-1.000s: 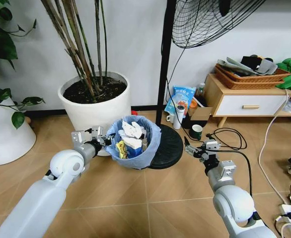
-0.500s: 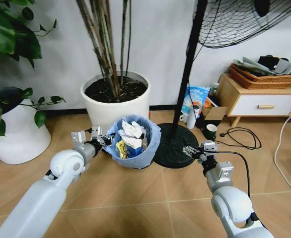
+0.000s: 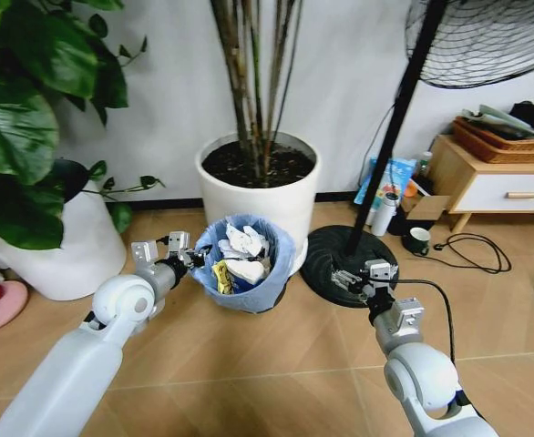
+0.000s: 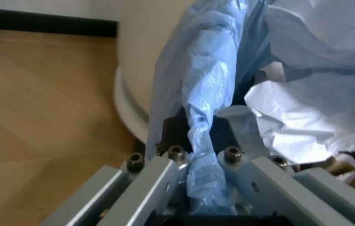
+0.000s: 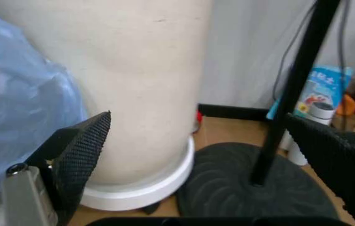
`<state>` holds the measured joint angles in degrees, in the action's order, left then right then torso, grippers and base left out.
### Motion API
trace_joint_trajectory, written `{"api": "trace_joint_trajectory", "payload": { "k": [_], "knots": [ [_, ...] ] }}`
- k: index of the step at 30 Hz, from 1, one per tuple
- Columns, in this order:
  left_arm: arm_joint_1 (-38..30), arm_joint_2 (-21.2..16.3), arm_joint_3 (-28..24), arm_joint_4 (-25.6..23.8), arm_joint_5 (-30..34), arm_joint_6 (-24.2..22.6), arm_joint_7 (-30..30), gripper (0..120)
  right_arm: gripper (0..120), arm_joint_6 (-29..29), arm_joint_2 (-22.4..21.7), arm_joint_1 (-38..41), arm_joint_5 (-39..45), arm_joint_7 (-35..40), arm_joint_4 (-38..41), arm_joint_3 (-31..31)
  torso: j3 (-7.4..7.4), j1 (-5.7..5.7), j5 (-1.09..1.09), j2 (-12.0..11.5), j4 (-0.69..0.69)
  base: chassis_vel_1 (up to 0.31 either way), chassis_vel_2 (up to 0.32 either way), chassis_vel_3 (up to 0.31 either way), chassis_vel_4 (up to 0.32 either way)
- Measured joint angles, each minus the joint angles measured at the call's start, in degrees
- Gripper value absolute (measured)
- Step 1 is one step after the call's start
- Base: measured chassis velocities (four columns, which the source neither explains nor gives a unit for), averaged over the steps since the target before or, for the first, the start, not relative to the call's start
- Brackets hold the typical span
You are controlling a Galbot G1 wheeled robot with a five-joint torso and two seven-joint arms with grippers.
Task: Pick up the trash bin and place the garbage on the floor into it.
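Observation:
The trash bin (image 3: pixel 260 284), a small round bin lined with a crinkly light blue bag, hangs in front of me just over the floor (image 3: pixel 249 360). Garbage (image 3: pixel 240 248) fills it: white crumpled paper, a yellow scrap, a blue-white carton. My left gripper (image 3: pixel 190 256) is shut on the bin's near-left rim. In the left wrist view, the left gripper (image 4: pixel 197 143) pinches the blue bag (image 4: pixel 196 94) at the rim, with white paper (image 4: pixel 303 122) beside it. My right gripper (image 3: pixel 353 274) stands open and empty to the right of the bin. In the right wrist view, its mesh pads (image 5: pixel 83 150) are spread wide.
A large white plant pot (image 3: pixel 260 187) stands right behind the bin, and another white pot (image 3: pixel 62 250) is at the left. The fan's black base (image 3: pixel 326 257) and pole (image 3: pixel 396 127) stand right of the bin. Farther right are a blue-white bag (image 3: pixel 385 180), cups, cables and a wooden cabinet (image 3: pixel 495 187).
The camera has swung left, so pots, fan and cabinet slid right in the picture. The bin stays in the left gripper's grip and both arms hold the same pose.

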<state>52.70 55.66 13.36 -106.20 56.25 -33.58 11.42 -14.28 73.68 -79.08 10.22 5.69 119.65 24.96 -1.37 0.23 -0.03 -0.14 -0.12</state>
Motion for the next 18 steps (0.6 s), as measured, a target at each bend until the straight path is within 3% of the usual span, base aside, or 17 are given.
{"api": "trace_joint_trajectory", "payload": {
  "k": [3, 7, 11, 13, 18],
  "knots": [
    [0.00, 0.03, 0.00, 0.05, -0.01, 0.01, 0.01, 0, 100, 0.02, -0.11, 0.11, 0.03, 0.00, -0.03, 0.00, 0.00, 0.00, -0.08, 0.00, 0.00, 0.207, 0.211, -0.211, -0.217],
    [-0.04, 0.06, 0.00, 0.19, -0.02, 0.02, 0.01, 0, 100, 0.02, -0.21, 0.27, 0.15, 0.00, -0.20, 0.01, 0.00, 0.00, 0.02, 0.00, -0.01, 0.213, 0.217, -0.199, -0.212],
    [-0.06, 0.14, -0.01, 0.30, -0.03, 0.03, 0.00, 0, 100, 0.05, -0.24, 0.41, 0.26, 0.00, -0.31, -0.01, 0.00, 0.00, -0.07, 0.00, -0.01, 0.211, 0.223, -0.232, -0.209],
    [-0.06, 0.18, -0.03, 0.32, -0.04, 0.03, -0.01, 0, 100, 0.06, -0.24, 0.43, 0.30, 0.00, -0.43, -0.09, 0.00, 0.00, 0.03, 0.00, 0.00, 0.224, 0.206, -0.236, -0.216],
    [-0.07, 0.24, -0.08, 0.42, -0.06, 0.04, -0.03, 0, 100, 0.09, -0.29, 0.59, 0.40, 0.00, -0.61, -0.16, 0.00, 0.00, 0.03, 0.00, 0.00, 0.184, 0.180, -0.184, -0.168]
  ]
}}
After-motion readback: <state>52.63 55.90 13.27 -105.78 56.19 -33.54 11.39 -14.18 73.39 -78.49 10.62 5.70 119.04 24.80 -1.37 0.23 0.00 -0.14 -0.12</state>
